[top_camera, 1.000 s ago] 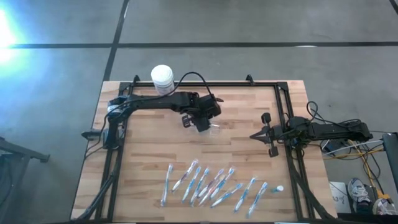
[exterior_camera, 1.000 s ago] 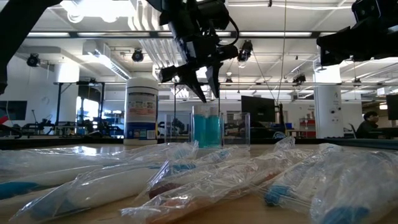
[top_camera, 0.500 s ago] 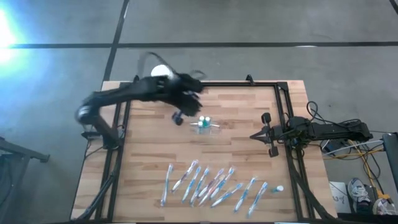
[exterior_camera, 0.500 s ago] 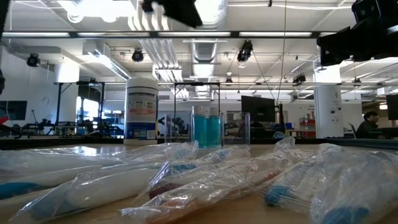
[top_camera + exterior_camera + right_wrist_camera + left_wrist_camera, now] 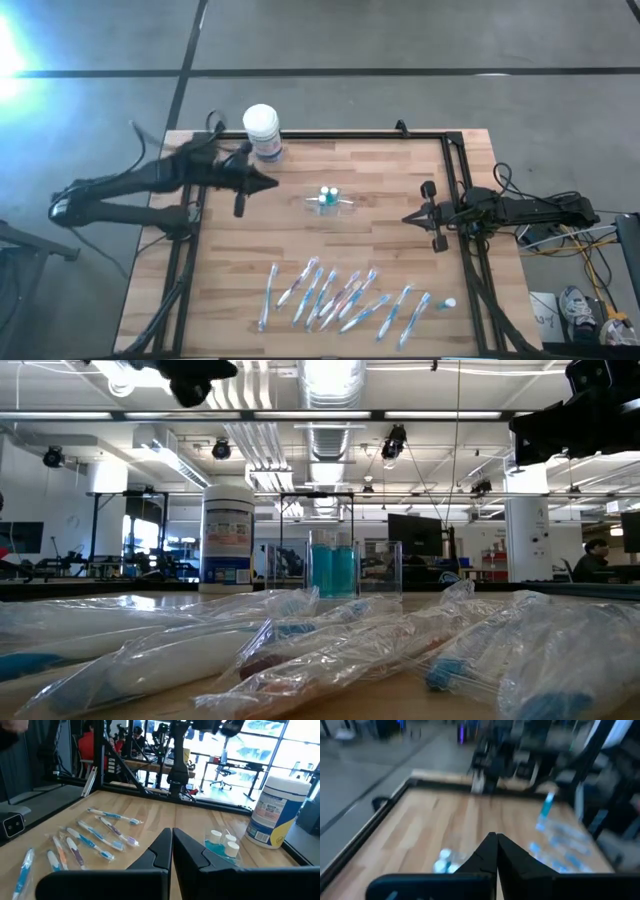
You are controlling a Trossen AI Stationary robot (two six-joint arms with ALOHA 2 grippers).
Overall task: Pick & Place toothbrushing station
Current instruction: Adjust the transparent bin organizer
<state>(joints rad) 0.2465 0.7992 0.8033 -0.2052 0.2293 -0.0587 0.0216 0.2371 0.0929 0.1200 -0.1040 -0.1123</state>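
The toothbrushing station [image 5: 328, 198] is a small clear holder with white-capped blue pieces standing in it. It stands on its base on the wooden table [image 5: 400, 165], also in the low view [image 5: 335, 568] and the right wrist view [image 5: 222, 845]. My left gripper [image 5: 272, 184] hovers shut at the table's left side, to the left of the holder and clear of it, its fingers level and closed to a point [image 5: 495, 840]. My right gripper [image 5: 408, 217] waits shut at the right side [image 5: 171, 834].
A white tub with a blue label [image 5: 261, 131] stands at the far left edge, close behind my left gripper. Several bagged toothbrushes [image 5: 340, 297] lie in a row near the front edge. A black frame rail [image 5: 350, 133] runs around the table.
My left gripper has risen from just above the holder and swung back toward the table's left edge, rolling about its own axis and shutting with nothing in it. The holder stays where it stood on the table.
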